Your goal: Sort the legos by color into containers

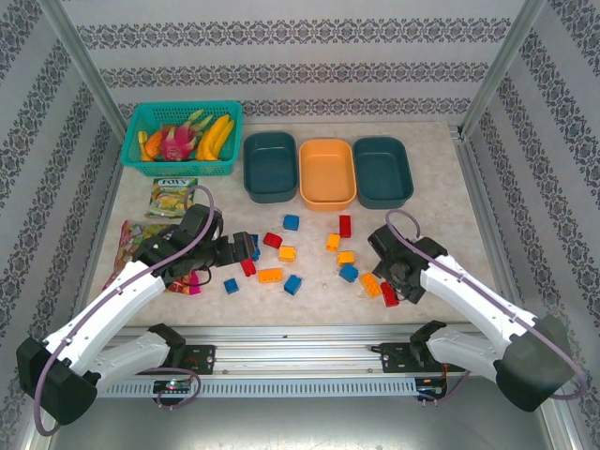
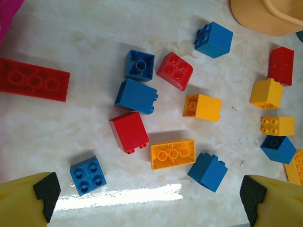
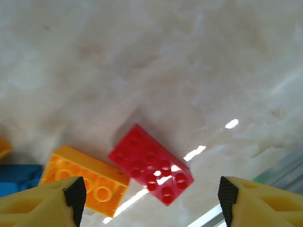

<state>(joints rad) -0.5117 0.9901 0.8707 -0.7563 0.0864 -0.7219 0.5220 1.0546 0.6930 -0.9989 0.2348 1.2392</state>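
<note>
- Left pincer (image 2: pixel 149 194) fully open, empty, over the left group of legos (image 1: pixel 281 253) on the bench (image 1: pixel 441 178).
- Right pincer (image 3: pixel 150 196) wide apart, empty, straddling a red brick (image 3: pixel 151 163) beside an orange brick (image 3: pixel 90 177), near right.
- Containers (image 1: pixel 327 173) empty, far centre.

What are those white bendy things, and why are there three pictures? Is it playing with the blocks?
The white things are two robot arms bolted to a table. One picture looks down from above. The other two come from little cameras on each wrist, so you see yellow fingers at the bottom.

On the table lie small red, blue and orange-yellow legos. Behind them sit three tubs, two dark teal and one orange, all with nothing in them yet. There is also a basket of fruit and snack packets.

The left end effector is open above the bricks. The right end effector is open over a red brick. Nothing is held.
</note>
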